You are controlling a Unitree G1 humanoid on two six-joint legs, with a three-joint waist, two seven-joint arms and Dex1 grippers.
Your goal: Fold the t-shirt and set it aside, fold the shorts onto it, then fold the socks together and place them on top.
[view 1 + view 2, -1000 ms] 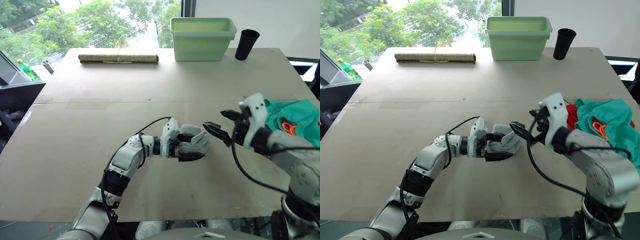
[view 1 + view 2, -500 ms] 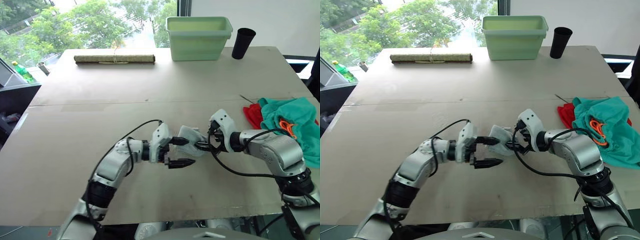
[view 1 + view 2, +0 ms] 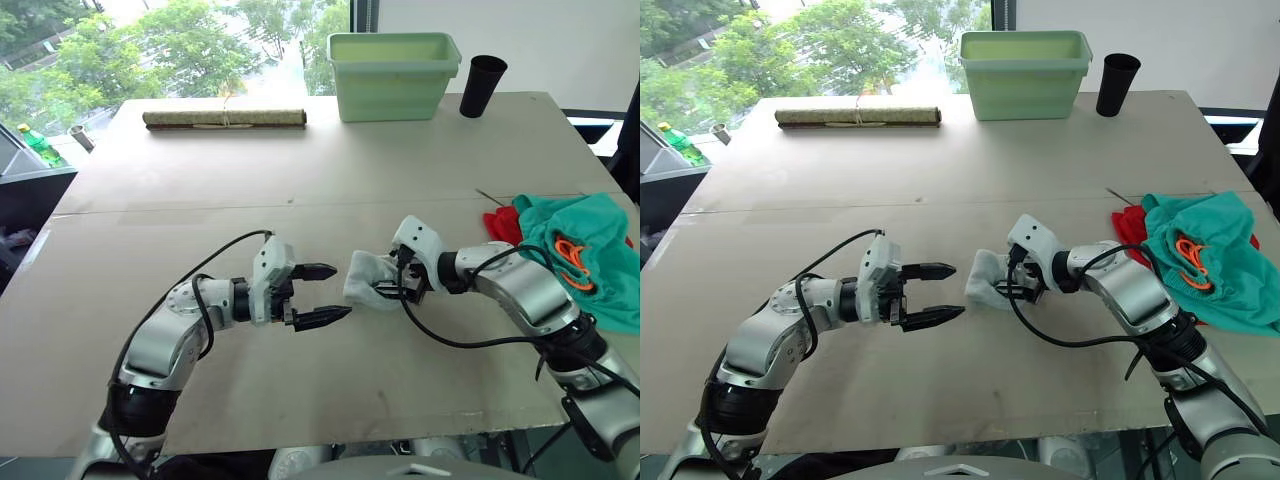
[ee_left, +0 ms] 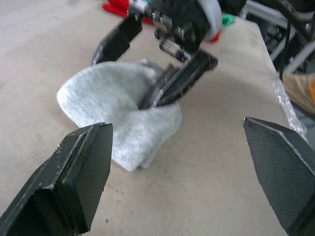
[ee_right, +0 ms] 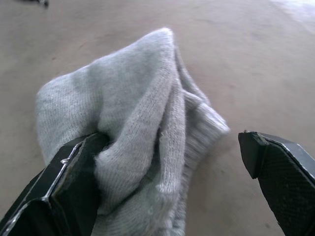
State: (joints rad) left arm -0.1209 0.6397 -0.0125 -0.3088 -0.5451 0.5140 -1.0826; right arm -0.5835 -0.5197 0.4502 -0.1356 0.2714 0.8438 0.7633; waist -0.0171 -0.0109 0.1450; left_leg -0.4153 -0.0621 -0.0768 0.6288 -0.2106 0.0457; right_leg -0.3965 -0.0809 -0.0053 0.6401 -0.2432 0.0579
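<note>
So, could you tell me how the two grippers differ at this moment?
The left gripper is open, apart from the socks and touching nothing. The right gripper has one finger pushed into the socks' folds, its other finger spread clear. Both sit low over the table, facing each other.

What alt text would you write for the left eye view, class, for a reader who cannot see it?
Two robot arms meet over a brown table: the right gripper touches bundled grey socks, and the left gripper is open just beside them. Teal shorts lie on a red t-shirt at the right edge; a green bin, black cup and rolled mat stand at the back.
</note>
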